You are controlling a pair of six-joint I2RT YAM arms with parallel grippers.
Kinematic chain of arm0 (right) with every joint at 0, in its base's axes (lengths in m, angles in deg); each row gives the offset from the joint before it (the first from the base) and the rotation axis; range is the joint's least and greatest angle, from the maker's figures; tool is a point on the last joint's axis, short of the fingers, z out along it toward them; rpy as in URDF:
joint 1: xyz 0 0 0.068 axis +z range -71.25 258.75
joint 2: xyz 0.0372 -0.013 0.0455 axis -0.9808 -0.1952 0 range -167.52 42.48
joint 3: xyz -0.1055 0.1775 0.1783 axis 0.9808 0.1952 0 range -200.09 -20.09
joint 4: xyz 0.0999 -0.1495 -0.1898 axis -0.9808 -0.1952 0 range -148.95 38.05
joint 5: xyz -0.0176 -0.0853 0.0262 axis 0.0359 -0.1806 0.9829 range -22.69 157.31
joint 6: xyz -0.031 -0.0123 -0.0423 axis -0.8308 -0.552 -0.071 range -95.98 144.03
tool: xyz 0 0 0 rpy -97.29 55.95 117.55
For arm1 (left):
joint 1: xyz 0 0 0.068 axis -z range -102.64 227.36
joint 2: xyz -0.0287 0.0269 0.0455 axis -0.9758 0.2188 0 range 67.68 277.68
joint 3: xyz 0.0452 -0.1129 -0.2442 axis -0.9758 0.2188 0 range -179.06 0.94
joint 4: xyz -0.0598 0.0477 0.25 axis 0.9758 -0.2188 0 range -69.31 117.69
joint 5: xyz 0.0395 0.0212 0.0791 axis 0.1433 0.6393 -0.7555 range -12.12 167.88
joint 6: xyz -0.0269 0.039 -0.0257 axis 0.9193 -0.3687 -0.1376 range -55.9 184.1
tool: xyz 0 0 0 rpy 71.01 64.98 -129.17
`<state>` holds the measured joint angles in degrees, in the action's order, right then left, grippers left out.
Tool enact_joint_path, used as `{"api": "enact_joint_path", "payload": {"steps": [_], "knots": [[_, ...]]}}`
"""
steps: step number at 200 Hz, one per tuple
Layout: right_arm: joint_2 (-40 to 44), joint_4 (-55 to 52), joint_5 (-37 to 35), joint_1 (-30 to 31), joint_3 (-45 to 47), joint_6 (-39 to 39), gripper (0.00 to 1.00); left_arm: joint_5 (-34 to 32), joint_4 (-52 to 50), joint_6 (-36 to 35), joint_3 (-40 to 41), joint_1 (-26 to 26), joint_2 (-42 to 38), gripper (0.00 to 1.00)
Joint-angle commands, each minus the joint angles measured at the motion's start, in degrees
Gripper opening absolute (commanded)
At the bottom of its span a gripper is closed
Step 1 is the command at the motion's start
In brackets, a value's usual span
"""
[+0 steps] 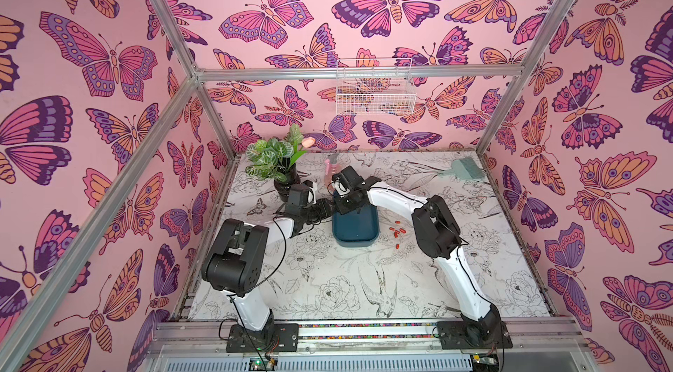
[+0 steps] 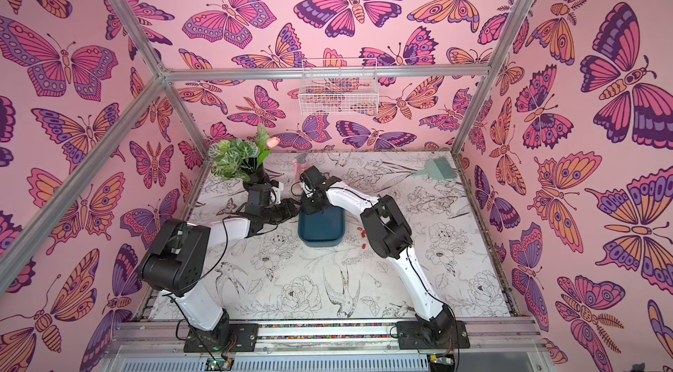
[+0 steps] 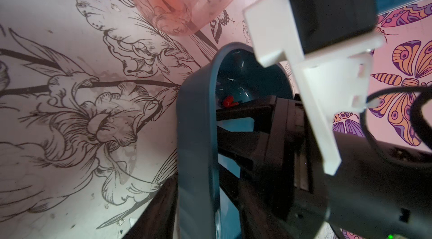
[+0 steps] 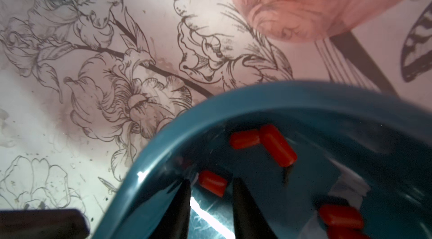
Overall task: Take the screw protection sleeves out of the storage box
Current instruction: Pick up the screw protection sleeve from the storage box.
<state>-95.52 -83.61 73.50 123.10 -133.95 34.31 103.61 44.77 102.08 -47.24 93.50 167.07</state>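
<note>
The dark teal storage box (image 1: 355,228) (image 2: 321,228) lies mid-table in both top views. My left gripper (image 3: 198,179) (image 1: 326,208) is part open over the box's left wall (image 3: 196,132), one finger outside and one inside. At the box's far end my right gripper (image 4: 211,179) (image 1: 344,206) reaches inside, open, and a red sleeve (image 4: 212,183) lies loose between its fingertips. More screw protection sleeves (image 4: 277,145) lie on the box floor; one (image 3: 229,102) shows in the left wrist view. Several sleeves (image 1: 397,232) (image 2: 362,233) lie on the table right of the box.
A pink spray bottle (image 1: 332,168) stands just behind the box, close to both grippers. A plant in a black vase (image 1: 276,162) stands at the back left, beside the left wrist. A teal brush (image 1: 462,168) lies at the back right. A white wire basket (image 1: 375,90) hangs on the back wall.
</note>
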Motion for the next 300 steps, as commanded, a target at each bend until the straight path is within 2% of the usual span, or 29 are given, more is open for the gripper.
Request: {"api": "enact_joint_path", "payload": {"steps": [1, 45, 133, 168, 240, 300], "knots": [[-1.77, -2.22, -1.54, 0.37, -1.43, -1.04, 0.35, 0.91, 0.04, 0.08, -0.86, -0.4, 0.84, 0.47], [-2.59, -1.02, -1.85, 0.29, -1.44, -0.92, 0.31, 1.05, 0.01, 0.13, -0.95, -0.41, 0.97, 0.47], [-4.14, -0.81, -1.16, 0.33, -2.77, -0.44, 0.07, 1.01, -0.02, 0.17, -0.86, -0.36, 0.95, 0.47], [-2.69, -2.3, -1.56, 0.35, -2.6, -0.28, 0.02, 1.01, -0.01, 0.16, -0.88, -0.38, 0.93, 0.47], [8.09, 0.19, -2.09, 0.12, 7.04, 1.6, 0.01, 0.99, 0.06, 0.09, -0.95, -0.41, 0.98, 0.47], [19.45, 2.24, -2.25, -0.43, 18.53, 3.08, 0.01, 0.78, 0.05, 0.08, -0.73, -0.39, 0.61, 0.47]]}}
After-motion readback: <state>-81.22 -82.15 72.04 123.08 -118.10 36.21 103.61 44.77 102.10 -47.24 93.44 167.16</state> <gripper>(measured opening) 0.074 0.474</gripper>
